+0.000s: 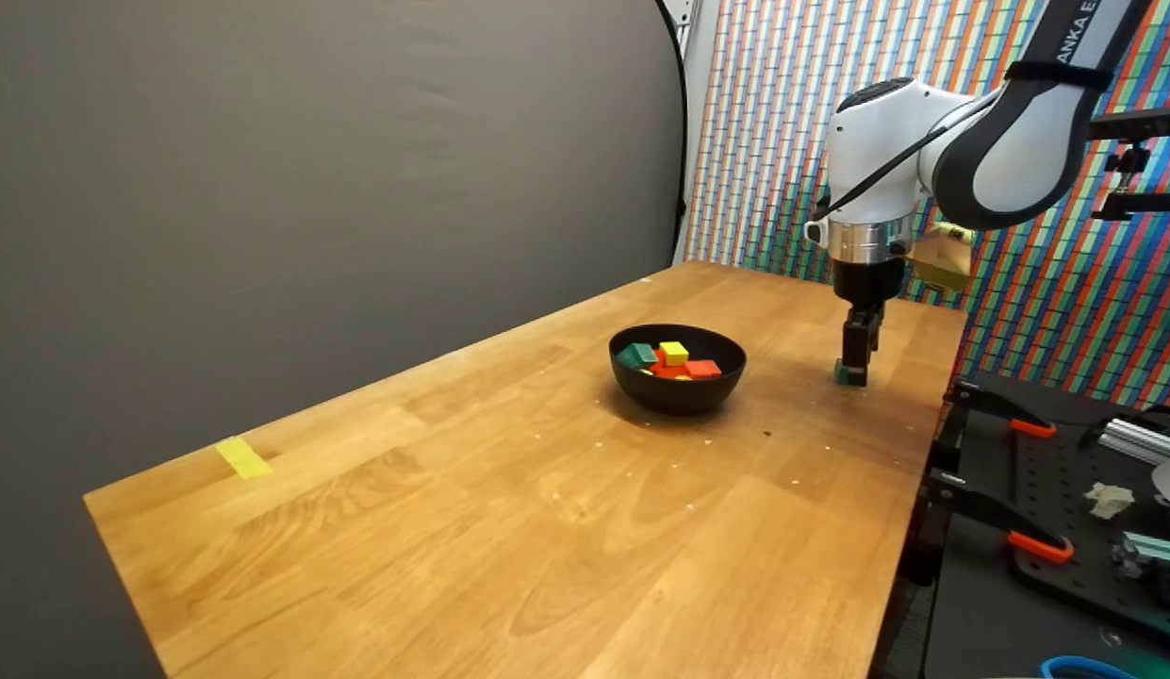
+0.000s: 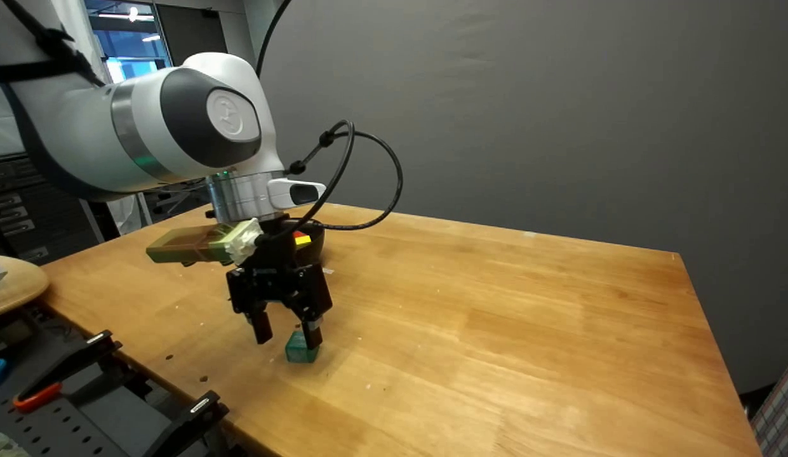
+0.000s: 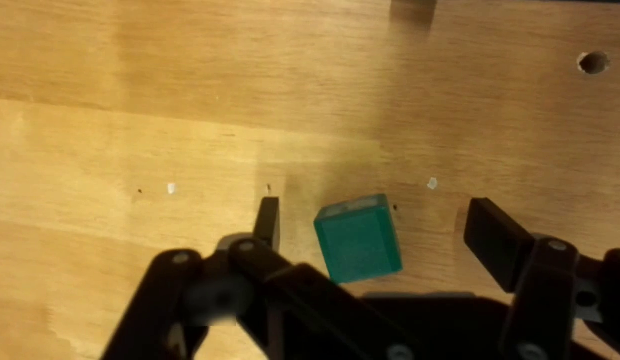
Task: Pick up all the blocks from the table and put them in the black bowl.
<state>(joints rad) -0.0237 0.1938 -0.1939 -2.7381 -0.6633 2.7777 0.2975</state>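
One arm [image 1: 1028, 160] over a block [image 3: 359, 245] reads "ANKA E".

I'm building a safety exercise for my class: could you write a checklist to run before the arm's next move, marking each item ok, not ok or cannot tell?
1. Jaws open: ok, spread apart.
2. Green block between them: ok, with table showing on either side in the wrist view.
3. Green block square to the jaws: not ok, turned slightly.
4. Jaws low enough to grip: cannot tell, height unclear.
5. Bowl upright: ok, standing on the table in an exterior view.
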